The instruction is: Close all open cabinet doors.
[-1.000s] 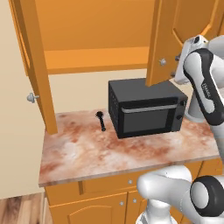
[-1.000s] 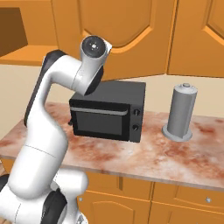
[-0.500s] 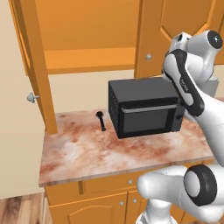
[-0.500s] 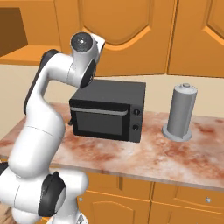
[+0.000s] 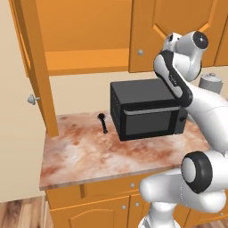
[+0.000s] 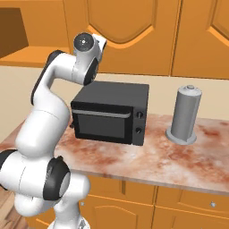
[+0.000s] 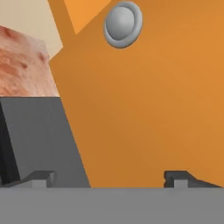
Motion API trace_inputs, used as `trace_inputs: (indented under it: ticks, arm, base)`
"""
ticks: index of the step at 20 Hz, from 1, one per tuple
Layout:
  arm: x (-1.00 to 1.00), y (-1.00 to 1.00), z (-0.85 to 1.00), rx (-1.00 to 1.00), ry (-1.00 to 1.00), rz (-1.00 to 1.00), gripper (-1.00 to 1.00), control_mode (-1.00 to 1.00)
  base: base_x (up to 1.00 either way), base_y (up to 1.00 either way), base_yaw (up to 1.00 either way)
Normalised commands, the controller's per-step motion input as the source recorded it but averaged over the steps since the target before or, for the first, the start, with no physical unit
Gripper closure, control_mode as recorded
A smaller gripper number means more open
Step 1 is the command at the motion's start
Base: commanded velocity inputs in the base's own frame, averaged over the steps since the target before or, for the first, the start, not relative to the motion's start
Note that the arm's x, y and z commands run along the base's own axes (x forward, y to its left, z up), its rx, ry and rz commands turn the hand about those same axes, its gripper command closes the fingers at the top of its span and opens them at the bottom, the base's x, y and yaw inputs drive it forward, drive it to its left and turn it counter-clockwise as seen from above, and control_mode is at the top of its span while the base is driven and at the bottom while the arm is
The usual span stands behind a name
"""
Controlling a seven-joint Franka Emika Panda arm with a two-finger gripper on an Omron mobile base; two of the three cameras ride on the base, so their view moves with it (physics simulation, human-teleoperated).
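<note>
- Fingers [image 7: 109, 178] are spread wide apart with nothing between them; just the two dark tips poking up at the bottom of the hand view, right in front of an orange-brown cabinet door [image 7: 148, 109].
- That door's round silver knob [image 7: 123, 24] sits up near the top of the hand view, above the gap between the tips. Can't tell if the tips actually touch the wood.
- From the left base view, the arm is curled up high over the black toaster oven [image 5: 147, 109], with the hand tucked against the right cabinet door [image 5: 160, 33]. That door looks a bit ajar still, its knob [image 5: 140, 52] near the lower left corner.
- Far-left cabinet door [image 5: 38, 67] is swung fully open, seen edge-on and sticking out over the counter [image 5: 89, 156], its knob [image 5: 32, 99] on the outer face. The cabinet inside [image 5: 84, 35] is open to view.
- Small black utensil thing [image 5: 103, 122] lies on the counter just left of the oven; too small to say what it is.
- Right base view: grey cylinder canister [image 6: 185, 114] stands upright on the counter right of the oven, well apart from the arm. The cabinet doors [image 6: 134, 31] above look shut from this side.
</note>
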Motion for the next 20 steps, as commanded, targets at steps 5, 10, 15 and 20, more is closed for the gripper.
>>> trace_inputs:
  ticks: [5, 10, 15, 20]
  arm:
    - [0.57, 0.01, -0.30, -0.05, 0.00, 0.00, -1.00, -1.00]
    - [0.44, 0.01, -0.30, -0.04, 0.01, 0.00, -1.00, -1.00]
    - [-0.15, 0.20, -0.45, -0.09, 0.00, 0.00, -1.00, -1.00]
    - [-0.88, 0.39, -0.32, -0.13, -0.06, 0.00, -1.00, -1.00]
  base:
    - [0.00, 0.00, 0.00]
    - [0.00, 0.00, 0.00]
    - [0.00, 0.00, 0.00]
    - [0.00, 0.00, 0.00]
